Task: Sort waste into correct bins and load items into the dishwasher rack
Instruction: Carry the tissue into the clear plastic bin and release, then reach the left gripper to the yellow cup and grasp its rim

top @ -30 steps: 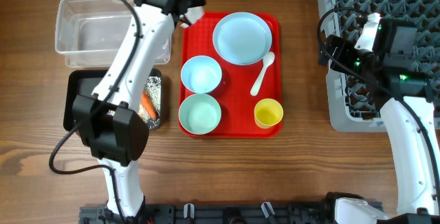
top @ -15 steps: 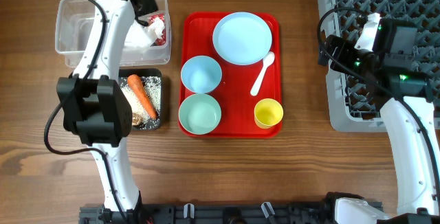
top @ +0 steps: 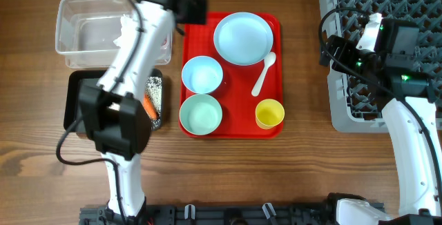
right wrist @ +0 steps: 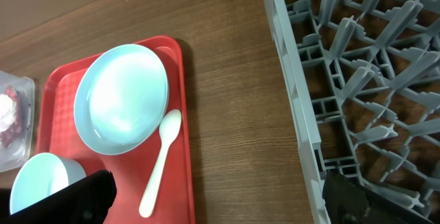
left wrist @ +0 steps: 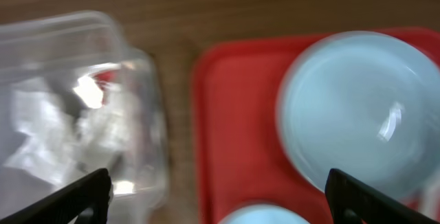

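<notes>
My left gripper (top: 192, 8) hangs open and empty over the gap between the clear tub (top: 76, 18) and the red tray (top: 231, 130). In the blurred left wrist view, crumpled white tissue (left wrist: 41, 131) and a bit of red wrapper (left wrist: 103, 80) lie in the tub. The black tray (top: 74, 90) holds a carrot (top: 147, 105) and rice grains (top: 156, 89). On the red tray sit the plate (top: 243, 38), pale blue bowl (top: 202, 74), mint bowl (top: 201, 113), yellow cup (top: 269, 113) and spoon (top: 264, 73). My right gripper (right wrist: 213, 200) is open at the grey rack's (top: 387, 4) left edge.
The left arm (top: 128, 66) crosses over the tub's right end and part of the black tray. Bare wooden table (top: 304, 80) lies between the red tray and the rack. The rack's upright pegs (right wrist: 357, 66) rise close to my right gripper.
My left gripper swung out over the clear tub, opened, and came back to the red tray's left edge. Wrapper and tissue now lie in the tub. The right arm stayed still.
</notes>
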`<move>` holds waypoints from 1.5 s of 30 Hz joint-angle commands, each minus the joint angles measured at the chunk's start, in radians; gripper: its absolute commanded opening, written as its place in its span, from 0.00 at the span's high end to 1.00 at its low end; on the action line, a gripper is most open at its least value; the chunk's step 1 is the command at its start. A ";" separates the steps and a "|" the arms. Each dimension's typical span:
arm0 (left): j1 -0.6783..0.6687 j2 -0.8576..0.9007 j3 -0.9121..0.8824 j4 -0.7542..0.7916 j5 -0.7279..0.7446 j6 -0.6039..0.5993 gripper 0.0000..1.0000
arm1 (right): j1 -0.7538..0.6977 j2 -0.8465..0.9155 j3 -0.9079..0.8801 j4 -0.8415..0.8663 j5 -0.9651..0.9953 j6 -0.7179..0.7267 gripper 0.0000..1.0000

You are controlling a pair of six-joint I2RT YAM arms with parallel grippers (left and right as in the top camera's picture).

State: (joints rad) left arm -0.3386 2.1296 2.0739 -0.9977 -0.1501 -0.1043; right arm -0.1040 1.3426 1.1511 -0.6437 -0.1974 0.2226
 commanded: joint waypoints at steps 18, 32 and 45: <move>-0.127 -0.013 0.006 -0.303 0.589 0.211 0.10 | -0.002 0.009 0.020 -0.002 -0.018 -0.013 0.00; -0.351 -0.012 -0.174 -0.322 0.554 0.192 0.09 | -0.002 0.009 0.020 -0.002 -0.018 -0.013 0.00; -0.418 -0.012 -0.301 -0.164 0.323 0.009 0.36 | -0.002 0.009 0.020 -0.002 -0.018 -0.013 0.00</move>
State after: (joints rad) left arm -0.7605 2.1223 1.7882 -1.1736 0.2779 -0.0261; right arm -0.1040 1.3426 1.1511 -0.6476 -0.2020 0.2226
